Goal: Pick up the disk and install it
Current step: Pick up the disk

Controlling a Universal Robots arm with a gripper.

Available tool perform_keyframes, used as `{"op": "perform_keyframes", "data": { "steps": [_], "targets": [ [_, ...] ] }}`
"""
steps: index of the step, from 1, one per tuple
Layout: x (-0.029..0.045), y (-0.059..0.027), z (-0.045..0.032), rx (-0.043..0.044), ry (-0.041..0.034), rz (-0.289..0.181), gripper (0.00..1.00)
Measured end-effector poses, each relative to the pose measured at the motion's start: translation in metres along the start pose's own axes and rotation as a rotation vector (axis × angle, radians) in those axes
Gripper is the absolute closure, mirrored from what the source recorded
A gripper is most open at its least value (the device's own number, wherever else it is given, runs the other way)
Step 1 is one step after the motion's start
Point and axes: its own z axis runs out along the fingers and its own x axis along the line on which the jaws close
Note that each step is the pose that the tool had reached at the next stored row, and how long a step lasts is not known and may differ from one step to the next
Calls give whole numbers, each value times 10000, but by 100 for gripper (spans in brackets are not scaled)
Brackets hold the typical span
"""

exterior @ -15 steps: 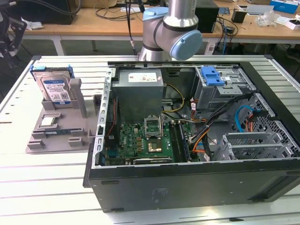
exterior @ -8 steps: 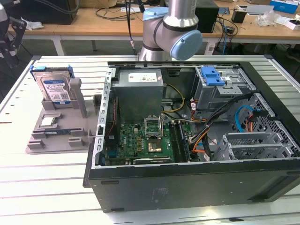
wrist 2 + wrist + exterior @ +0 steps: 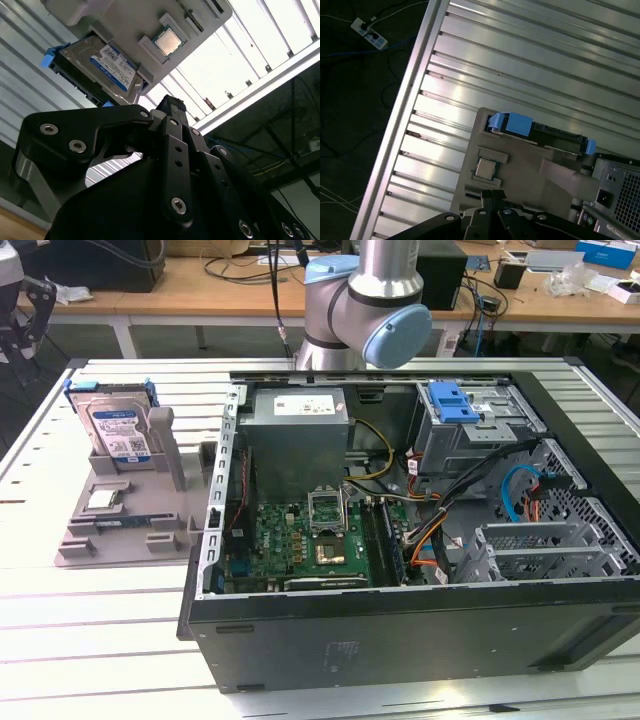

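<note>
Slatted aluminium bench all around, dark floor and trailing cables past its edge. Nearest in the first wrist view: black gripper, closed, nothing held. Poised over one end of a grey holder, and clear of it as far as can be judged. Just past the gripper, seated in a square pocket of the holder: a small silver chip. Farther along, at the holder's opposite end: the disk, standing on its short end in a slot, blue bracket uppermost, untouched. Width crosswise to the holder, so also crosswise to the line from gripper to disk. Label face turned toward the chip, plain in the second wrist view. Straight ahead over the chip, then, and apart from the gripper. Beside the holder in the exterior view, an open computer case lying flat, with a drive cage under a blue latch at its far side. Farthest back, the arm and wooden desks.
</note>
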Motion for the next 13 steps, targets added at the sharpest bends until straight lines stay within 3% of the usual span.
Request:
{"op": "perform_keyframes", "data": {
  "steps": [13],
  "targets": [
    [0,0,0,-32,38,-1310,89]
  ]
}}
